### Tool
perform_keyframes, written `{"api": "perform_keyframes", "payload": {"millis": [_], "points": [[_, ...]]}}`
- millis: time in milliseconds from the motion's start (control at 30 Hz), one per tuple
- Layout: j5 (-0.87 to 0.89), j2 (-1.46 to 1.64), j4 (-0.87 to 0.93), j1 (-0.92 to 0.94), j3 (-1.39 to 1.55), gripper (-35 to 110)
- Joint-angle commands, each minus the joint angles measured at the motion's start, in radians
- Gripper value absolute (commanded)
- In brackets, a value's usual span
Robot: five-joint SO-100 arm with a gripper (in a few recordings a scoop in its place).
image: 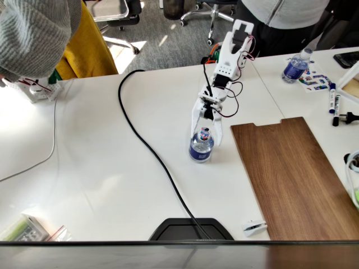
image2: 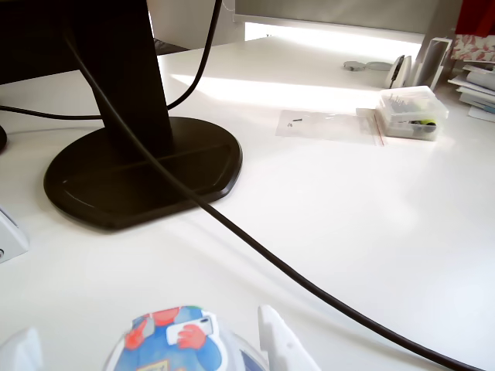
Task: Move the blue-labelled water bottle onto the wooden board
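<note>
The blue-labelled water bottle (image: 201, 147) stands upright on the white table, left of the wooden board (image: 289, 171). The white arm reaches down from behind it, and my gripper (image: 205, 136) straddles the bottle's top with a finger on each side. In the wrist view the blue and red cap (image2: 173, 340) sits low between the two white fingers (image2: 280, 345). A gap shows between the left finger and the bottle, so the gripper is open. The board lies flat and bare, its notched short edge at the far end.
A second blue-labelled bottle with a pale cap (image: 294, 66) stands at the back right near some pens (image: 334, 103). A black cable (image: 147, 143) crosses the table to a monitor base (image2: 143, 171). Small plastic packets (image2: 408, 114) lie near the front edge. People stand behind the table.
</note>
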Motion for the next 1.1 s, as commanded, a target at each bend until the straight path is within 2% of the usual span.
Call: {"api": "perform_keyframes", "payload": {"millis": [0, 333, 667, 767, 1067], "points": [[-0.026, 0.02, -0.031, -0.006, -0.048, 35], [-0.026, 0.02, -0.031, -0.006, -0.049, 16], [-0.028, 0.009, -0.035, -0.006, -0.049, 12], [-0.028, 0.003, -0.041, -0.005, -0.049, 0], [-0.029, -0.005, -0.046, 0.008, -0.046, 0]]}}
